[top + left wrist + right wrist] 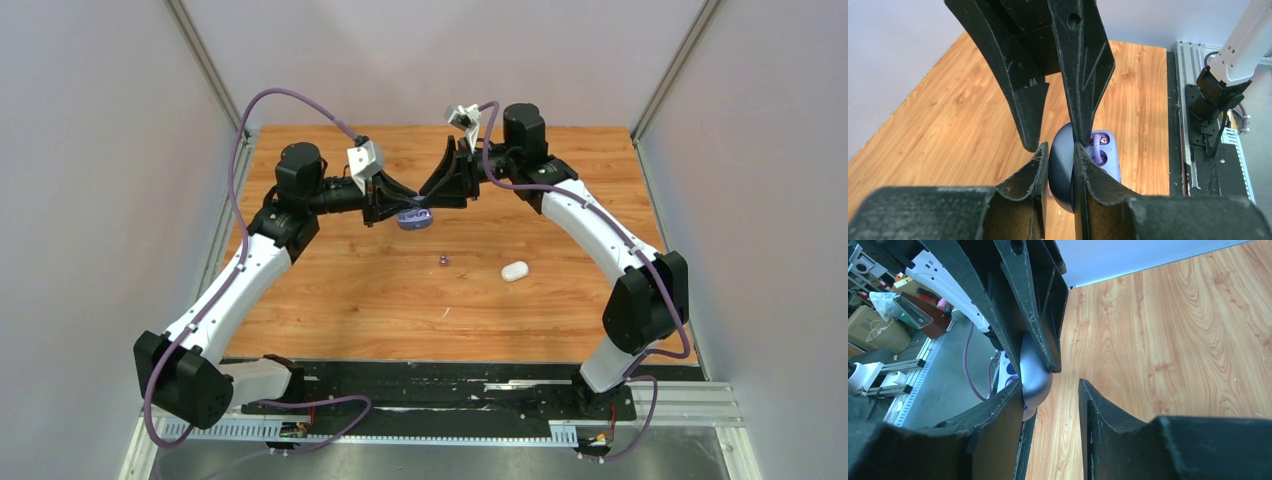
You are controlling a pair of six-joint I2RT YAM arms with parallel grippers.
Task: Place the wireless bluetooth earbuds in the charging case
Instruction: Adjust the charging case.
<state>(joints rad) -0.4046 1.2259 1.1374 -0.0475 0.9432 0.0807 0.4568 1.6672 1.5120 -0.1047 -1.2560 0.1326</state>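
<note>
A purple charging case (pixel 414 218) is open and held above the table's far middle. My left gripper (pixel 1060 149) is shut on its upright dark lid (pixel 1062 167). The light purple base (pixel 1110 155) sticks out to the right, with a purple earbud (pixel 1096 145) in one slot. My right gripper (pixel 1052 385) comes in from the opposite side, open and straddling the lid (pixel 1037 371). Its left finger (pixel 998 430) touches the lid, while a gap remains at the other finger. Another purple earbud (pixel 443 260) lies loose on the table, nearer than the case.
A white oval case (pixel 514 271) lies shut on the wooden table (pixel 560 310), right of the loose earbud. A tiny white speck (pixel 446 312) lies nearer the front edge. Grey walls stand on three sides of the table.
</note>
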